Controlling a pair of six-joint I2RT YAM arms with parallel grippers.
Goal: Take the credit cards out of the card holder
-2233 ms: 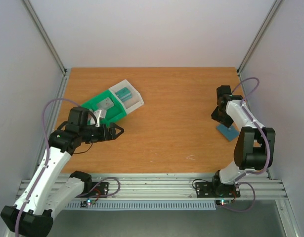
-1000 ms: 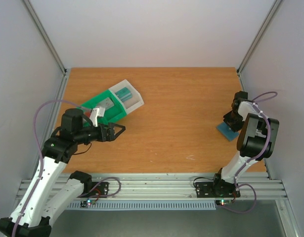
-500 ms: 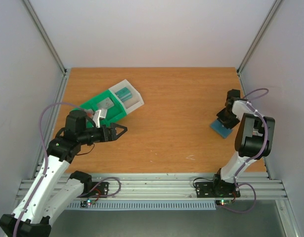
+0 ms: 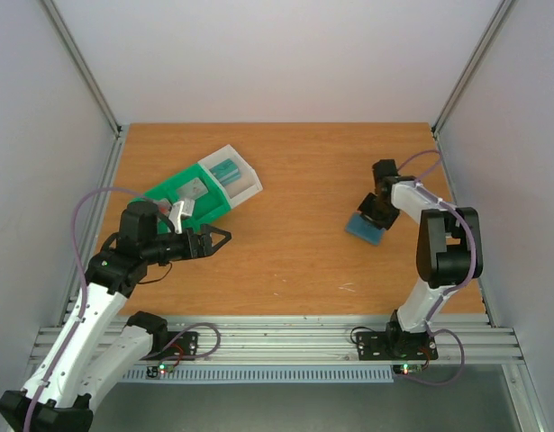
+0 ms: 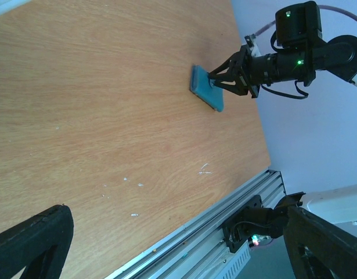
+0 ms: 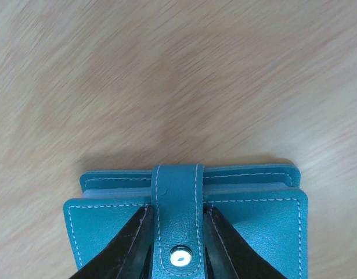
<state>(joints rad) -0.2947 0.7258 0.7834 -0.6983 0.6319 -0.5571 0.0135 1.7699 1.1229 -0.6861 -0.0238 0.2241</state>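
**Item: card holder**, teal-blue, folded, two panels.
- Location: flat on the tabletop, right of centre and short of the right edge, about midway between the near and far edges.
- Condition: closed. The snap strap is folded over the open side and its stud is fastened. A pale layer shows between the panels, and I cannot tell whether it is cards or lining.

**Item: right gripper**
- State: down on the card holder. The fingers are drawn in against both edges of the strap and clamp it, as far as the wrist view shows.

**Item: left gripper**
- State: fingers spread wide and holding nothing. It hangs over the left part of the tabletop, pointed toward the holder and well apart from it.

**Item: green tray** with white bin
- Location: toward the far-left corner.
- Contents: a thick teal item in the bin and a grey card in the green part (both too small to make out any stripe).

**Progress (judgement):**
- Done: no card has been taken out yet.
- Left: the holder is shut and fastened, so anything inside has yet to come out.
- Next: undo the stud, fold the holder open, then draw out each card. Holding the holder with one gripper and pulling with the other would probably work best.
- How many cards are inside cannot be told.
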